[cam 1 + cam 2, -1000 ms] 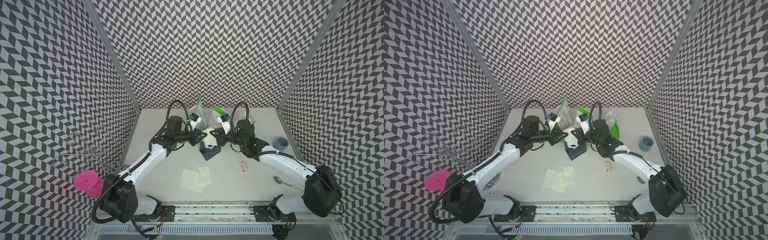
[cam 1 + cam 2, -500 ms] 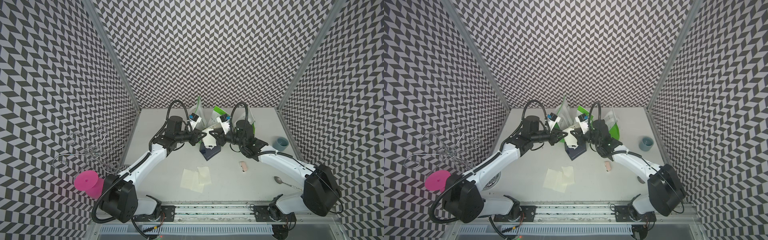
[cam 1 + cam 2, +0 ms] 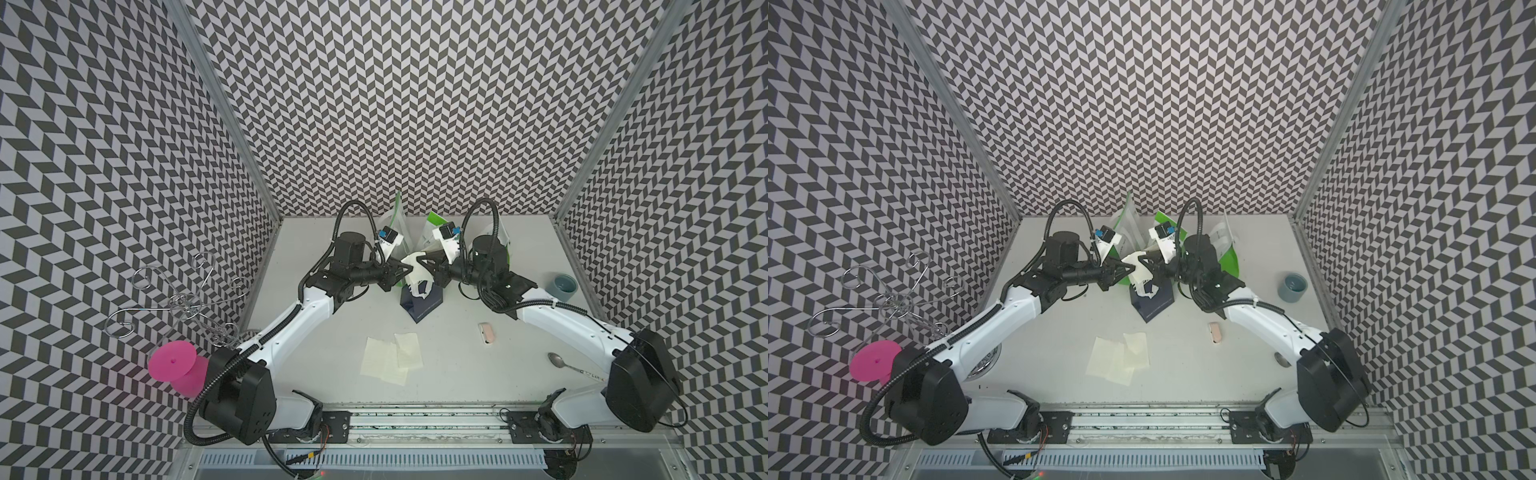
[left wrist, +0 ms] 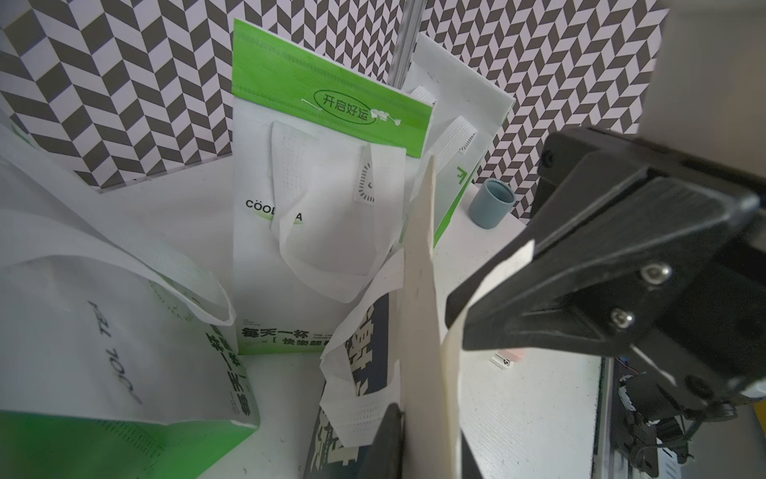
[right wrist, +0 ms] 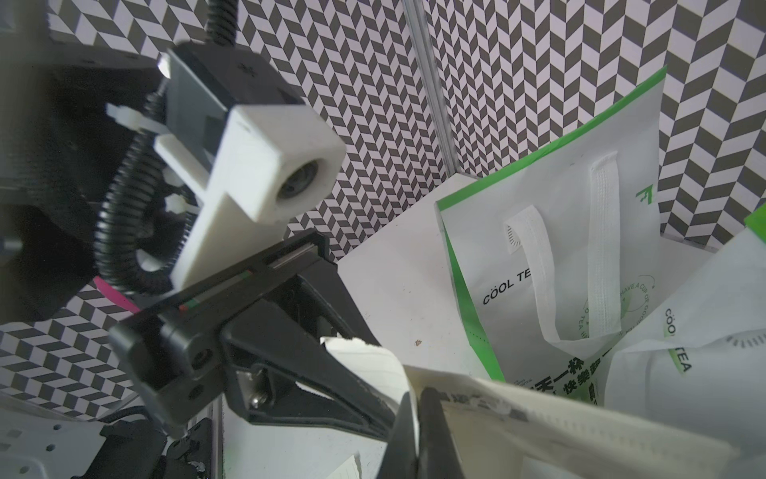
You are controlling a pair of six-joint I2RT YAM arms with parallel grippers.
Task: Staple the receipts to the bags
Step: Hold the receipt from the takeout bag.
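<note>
Receipt hangs above the navy bag, pinched between left hand and right hand.

Upright green-and-white bag: banner oval reads "开启好运"; front reads "COOL" and a final "A", a handle covering the middle; base strip "每天一杯". Another green-and-white bag: "COOL TE", circular "HAVE A CUP OF". Navy bag lettering illegible.

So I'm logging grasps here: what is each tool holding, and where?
Both the left tool and right tool pinch the cream-white paper receipt by opposite edges, above the navy-and-white paper bag.
</note>
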